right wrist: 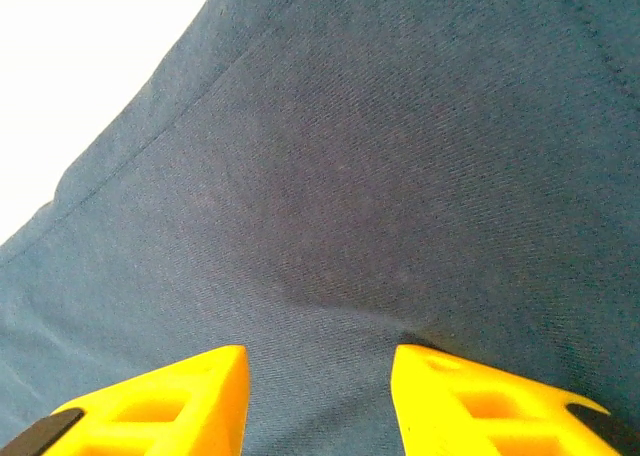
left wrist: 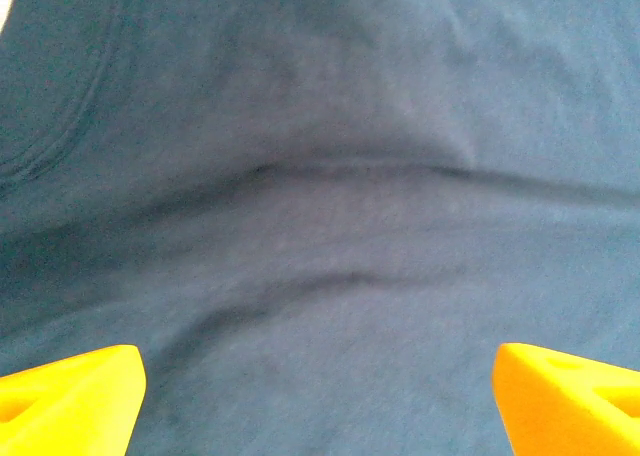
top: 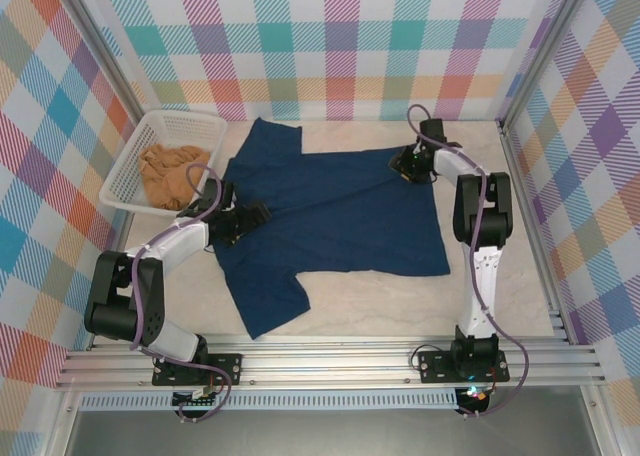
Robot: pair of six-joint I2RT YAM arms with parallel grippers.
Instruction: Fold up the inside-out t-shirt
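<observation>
Navy t-shirt (top: 340, 216) spread on table (top: 530, 276); left gripper (left wrist: 320, 376) released, jaws wide over cloth; right gripper (right wrist: 320, 371) half-apart at edge, grasp unclear

Creased navy t-shirt (left wrist: 330, 226), curved seam upper left, left gripper (left wrist: 320, 401) spread wide over it

Robot lab test cell, not a home or shop. Boxed in on 3 sides by bright checked walls (top: 330, 36) set between bare aluminium posts (top: 541, 56). 2 small robot arms, left arm (top: 135, 296) and right arm (top: 480, 216), bolted to slotted aluminium rails (top: 330, 361) along the near edge, purple cables (top: 412, 113) in the open. Pale tabletop (top: 380, 306) inside, white plastic basket (top: 190, 126) in its far left corner.
</observation>
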